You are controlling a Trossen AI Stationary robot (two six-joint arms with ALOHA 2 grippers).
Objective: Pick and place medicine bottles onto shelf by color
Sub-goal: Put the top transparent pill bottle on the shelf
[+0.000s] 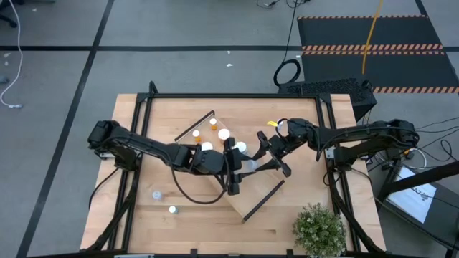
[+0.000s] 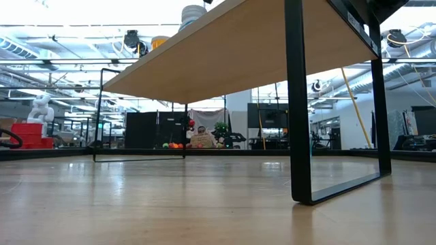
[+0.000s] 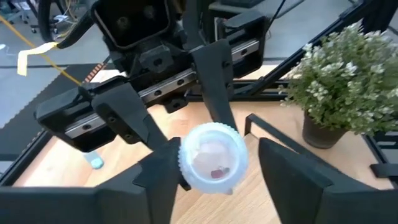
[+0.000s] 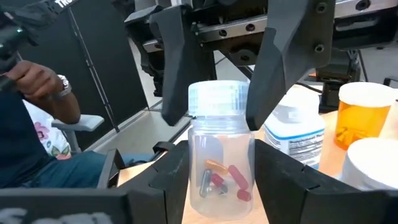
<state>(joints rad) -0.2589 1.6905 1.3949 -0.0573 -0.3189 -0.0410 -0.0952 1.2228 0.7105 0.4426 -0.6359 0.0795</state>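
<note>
Fingers (image 4: 171, 177) of the right gripper (image 4: 221, 171) press on both sides of the body of a clear bottle (image 4: 221, 155), which stands upright with a few capsules inside. Fingers (image 3: 158, 183) of the left gripper (image 3: 217, 180) flank the same bottle's white cap; one touches it and a narrow gap shows at the other, so this gripper stands slightly open. The two grippers meet over the middle of the table (image 1: 301, 122), above the shelf (image 1: 247, 192).

The shelf lies diagonally across the table's centre, its dark end walls facing the left far side and the right near side. A potted plant (image 1: 319, 229) stands at the table corner on the right arm's side, farthest from the floor mat (image 1: 369, 43).

Two orange bottles (image 1: 213, 123) and three white-capped bottles (image 1: 224, 134) stand on the shelf's end nearer the floor mat, just beside the grippers. Two pale bottles (image 1: 156, 194) stand off the shelf, near the table edge opposite the floor mat on the left arm's side.
</note>
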